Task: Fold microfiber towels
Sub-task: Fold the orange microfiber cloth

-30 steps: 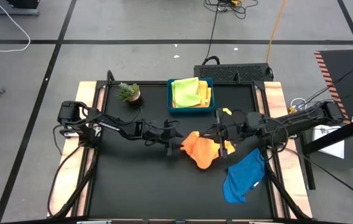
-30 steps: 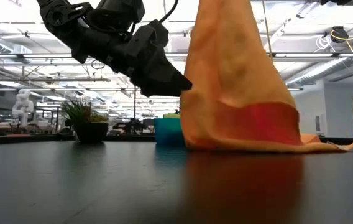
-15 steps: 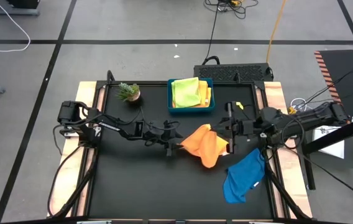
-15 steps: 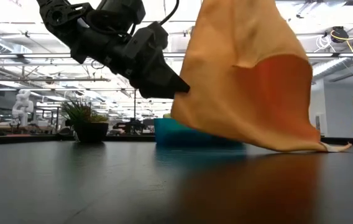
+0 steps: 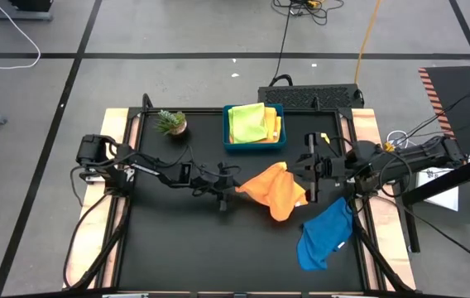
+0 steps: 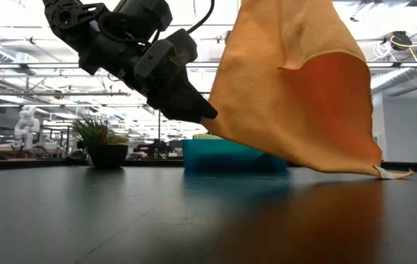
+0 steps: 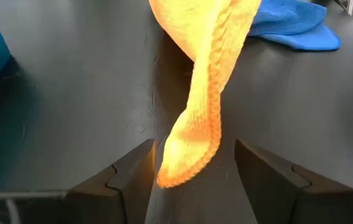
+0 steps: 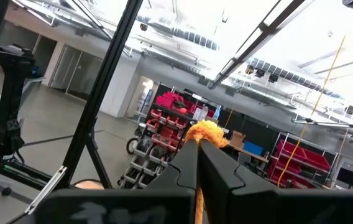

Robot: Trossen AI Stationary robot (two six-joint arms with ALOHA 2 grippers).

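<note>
An orange towel (image 5: 275, 189) hangs lifted above the table (image 5: 177, 248), pinched at one corner by the closed right gripper (image 5: 308, 184). Its drooping corner dangles between the spread fingers of the left gripper (image 5: 232, 193). A blue towel (image 5: 324, 235) lies crumpled just in front of the right gripper.
</note>
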